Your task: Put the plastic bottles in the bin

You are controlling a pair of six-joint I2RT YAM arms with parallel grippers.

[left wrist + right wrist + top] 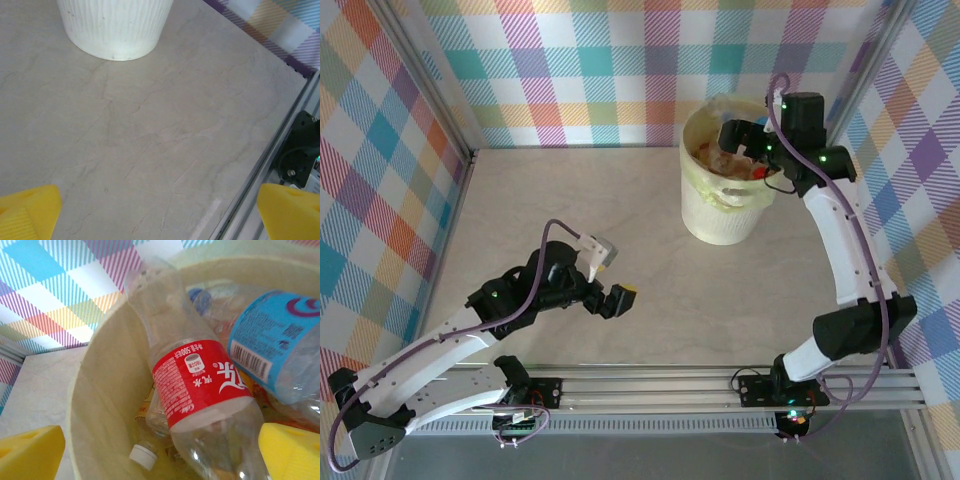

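The pale-yellow bin (718,215) stands at the table's far right and holds several plastic bottles (732,160). My right gripper (752,150) hangs over its rim, open. In the right wrist view its yellow pads (30,452) are spread wide. A clear bottle with a red label (200,380) lies slanted inside the bin (105,390) between them, touching neither. Beside it lie a blue-labelled bottle (275,340) and a white-capped one (143,456). My left gripper (620,296) is high over the middle of the table, open, with bare table between its pads (27,212). The bin's ribbed base (115,25) is ahead of it.
The pale marble-patterned table (570,200) is enclosed by checked fabric walls (380,150) on three sides. An aluminium rail (650,385) carrying both arm bases runs along the near edge. The same rail (280,150) passes on the right in the left wrist view.
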